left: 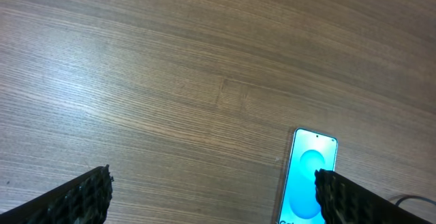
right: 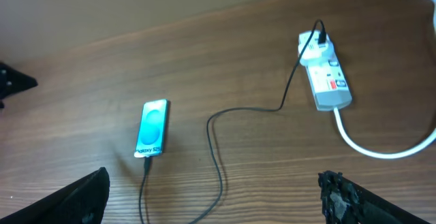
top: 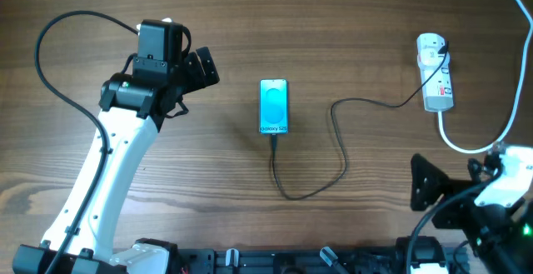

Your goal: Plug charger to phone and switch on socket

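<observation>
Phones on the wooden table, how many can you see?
1. The small rectangular smartphone with a cyan screen lies flat mid-table, a thin black cable reaching its lettered short edge. Nothing seems to hide another.

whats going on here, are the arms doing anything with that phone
Nothing is held right now. The left gripper and right gripper both hang with fingers open, clear of everything. The small smartphone with a cyan screen lies flat mid-table. The thin black charger cable loops from its near short edge to the white power strip at far right. I cannot tell whether the tip is seated or the strip is switched on.
</observation>
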Available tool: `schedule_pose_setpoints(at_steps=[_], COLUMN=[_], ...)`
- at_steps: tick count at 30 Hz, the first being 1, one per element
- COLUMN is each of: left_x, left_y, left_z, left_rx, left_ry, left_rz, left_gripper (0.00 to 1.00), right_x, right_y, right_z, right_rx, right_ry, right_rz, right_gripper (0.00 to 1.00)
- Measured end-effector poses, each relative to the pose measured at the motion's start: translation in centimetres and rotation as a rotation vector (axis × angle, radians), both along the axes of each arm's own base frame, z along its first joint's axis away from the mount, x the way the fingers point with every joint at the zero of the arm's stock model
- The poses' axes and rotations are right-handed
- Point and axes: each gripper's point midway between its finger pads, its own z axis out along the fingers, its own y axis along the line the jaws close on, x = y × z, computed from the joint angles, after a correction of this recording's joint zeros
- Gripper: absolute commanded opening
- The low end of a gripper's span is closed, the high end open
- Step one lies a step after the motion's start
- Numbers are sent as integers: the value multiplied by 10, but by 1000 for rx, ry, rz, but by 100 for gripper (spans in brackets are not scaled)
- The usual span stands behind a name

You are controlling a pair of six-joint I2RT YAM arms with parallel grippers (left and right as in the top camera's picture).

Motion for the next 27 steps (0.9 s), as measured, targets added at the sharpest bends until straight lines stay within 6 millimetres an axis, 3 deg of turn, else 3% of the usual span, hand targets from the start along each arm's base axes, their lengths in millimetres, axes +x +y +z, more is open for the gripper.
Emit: schedule_pose_setpoints(at_steps=[3,5,12,17,19,21,27], left_x=[0,0,0,0,0,0,0], left_y=[0,0,0,0,0,0,0], left_z=[0,0,0,0,0,0,0], left_rx=[0,0,0,0,0,0,0], left_ry=[1,0,0,0,-1,0,0], left_rz=[0,0,0,0,0,0,0], left_gripper=[100,100,100,100,100,100,100], right_x=[-12,-13,40,62,67,69,77], right_y=[0,1,11,27,37,44,46], right_z=[5,-3,-56,-95,-94,-107,-113], right_rx=[-37,-47,-33,-43,-95,-140,-180], right_ry=[-102,-148,-263,-355,-464,-516,-622], right_rz=[24,33,82,180,262,318,330], right_gripper=[100,100,100,100,100,100,100])
